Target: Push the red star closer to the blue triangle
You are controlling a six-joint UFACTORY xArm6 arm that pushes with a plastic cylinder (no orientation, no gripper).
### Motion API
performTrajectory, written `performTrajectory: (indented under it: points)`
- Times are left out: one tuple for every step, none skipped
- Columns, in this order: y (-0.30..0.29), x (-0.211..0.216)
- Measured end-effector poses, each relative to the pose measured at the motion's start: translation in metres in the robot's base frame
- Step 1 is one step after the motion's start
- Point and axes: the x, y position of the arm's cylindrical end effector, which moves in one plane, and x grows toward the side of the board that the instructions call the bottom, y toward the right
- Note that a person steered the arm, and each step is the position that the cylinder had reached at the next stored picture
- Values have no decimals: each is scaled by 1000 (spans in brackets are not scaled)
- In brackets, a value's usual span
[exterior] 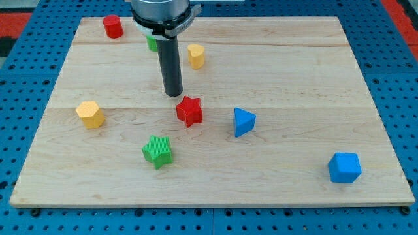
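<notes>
The red star (pixel 189 110) lies near the middle of the wooden board. The blue triangle (pixel 243 121) lies just to its right, a small gap apart. My tip (pixel 173 94) stands just up and left of the red star, very close to it; I cannot tell if it touches.
A green star (pixel 157 151) lies below the red star. A yellow hexagon block (pixel 90 113) is at the left, a red cylinder (pixel 112 26) at top left, a yellow block (pixel 196 55) at top middle, a green block (pixel 151 43) partly hidden behind the rod, a blue cube (pixel 344 167) at bottom right.
</notes>
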Motion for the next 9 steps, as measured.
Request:
performTrajectory:
  points:
    - [-2, 8]
    - [15, 12]
    - [16, 30]
    - [5, 53]
    - [-10, 56]
    - [-11, 61]
    - [27, 75]
    - [78, 90]
    - [108, 101]
